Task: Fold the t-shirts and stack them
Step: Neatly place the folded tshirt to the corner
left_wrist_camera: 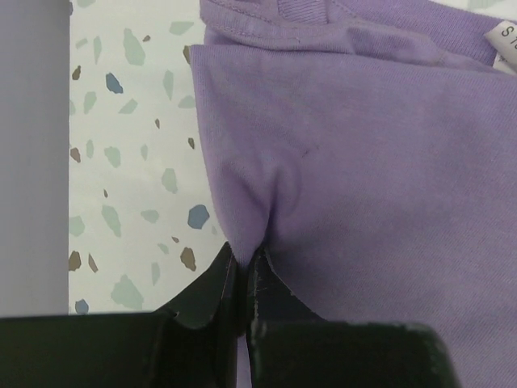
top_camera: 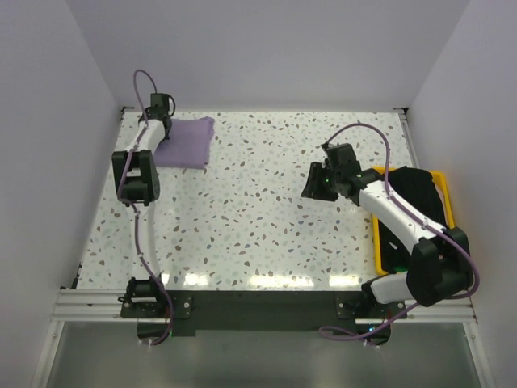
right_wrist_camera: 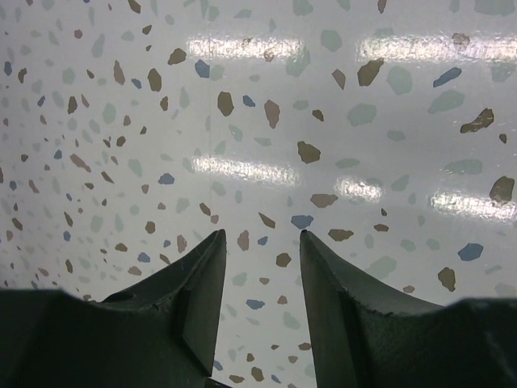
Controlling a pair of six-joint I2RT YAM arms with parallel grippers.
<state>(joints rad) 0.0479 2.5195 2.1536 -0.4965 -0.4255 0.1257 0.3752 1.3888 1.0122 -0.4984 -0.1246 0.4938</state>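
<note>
the speckled table (top_camera: 258, 218) fills the top view, with pale walls on three sides. at its right edge sits a yellow bin (top_camera: 378, 246). a black tee (top_camera: 424, 194) lies inside it, partly hidden under the right arm, which crosses over the bin.

the purple tee (top_camera: 187, 141) lies folded into a rough rectangle near the table's far left corner, well apart from the bin. in the left wrist view its cloth (left_wrist_camera: 363, 178) covers most of the picture, with the collar seam running along the top.

the left arm stretches out to that corner, and the left gripper (top_camera: 166, 128) sits at the tee's left edge. up close the left gripper (left_wrist_camera: 246, 263) is pinched tight on a small fold of purple cloth, which puckers up into the tips.

the right gripper (top_camera: 317, 182) hangs over bare table right of centre, just beside the bin's far left corner. in its own view the right gripper (right_wrist_camera: 262, 234) stands partly parted, holding nothing, with only speckled surface showing between the fingers.

a small white label (left_wrist_camera: 502, 42) shows at the tee's neck.
</note>
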